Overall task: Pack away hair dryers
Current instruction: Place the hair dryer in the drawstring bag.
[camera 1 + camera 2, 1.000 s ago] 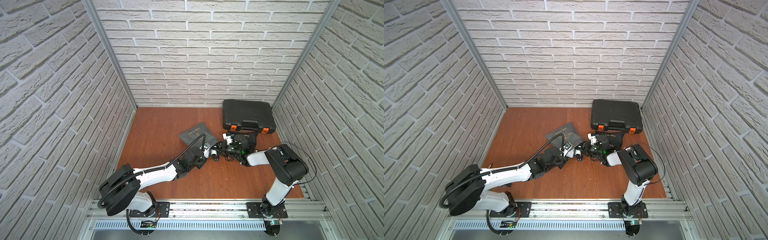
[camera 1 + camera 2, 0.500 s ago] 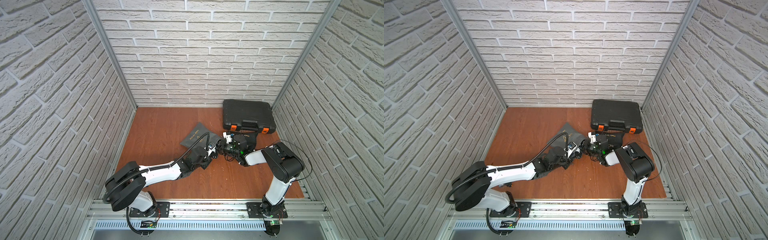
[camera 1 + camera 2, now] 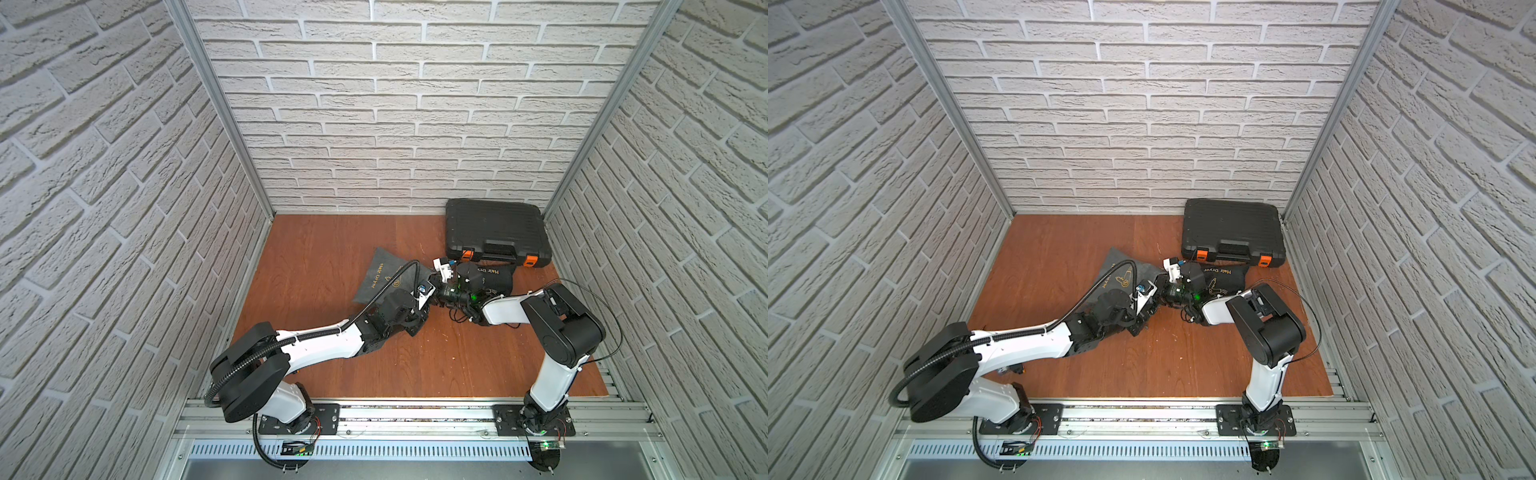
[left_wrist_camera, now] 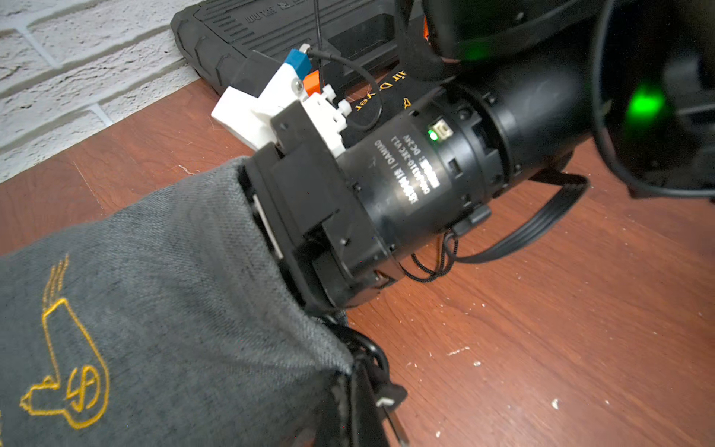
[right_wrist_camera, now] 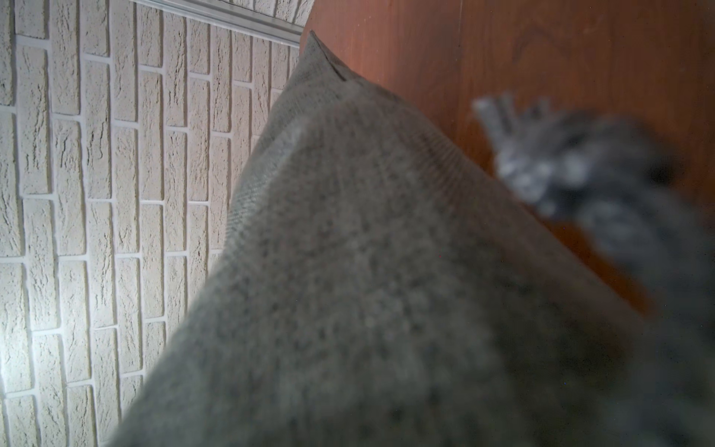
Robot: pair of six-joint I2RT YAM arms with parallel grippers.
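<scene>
Neither of the hair dryers shows; only a black cord [image 4: 541, 224] looped on the floor and a plug [image 4: 389, 402] beside the bag's mouth are visible. The grey fabric bag [image 3: 384, 276] [image 4: 154, 309] lies mid-floor. My left gripper [image 3: 430, 296] [image 4: 361, 391] is shut on the rim of its mouth. My right gripper [image 3: 440, 293] [image 4: 348, 216] is pushed into that mouth, its fingers hidden inside. Grey cloth [image 5: 348, 271] fills the right wrist view.
A black fabric bag [image 3: 496, 277] printed "Hair Dryer" lies behind the right wrist. The shut black hard case [image 3: 494, 230] with orange latches sits at the back right corner. Brick walls close in on three sides; bare wooden floor [image 3: 415, 365] lies in front.
My left arm has reached further right and back, drawing the grey bag's mouth over the right gripper. The right arm has shifted a little left and slightly back.
</scene>
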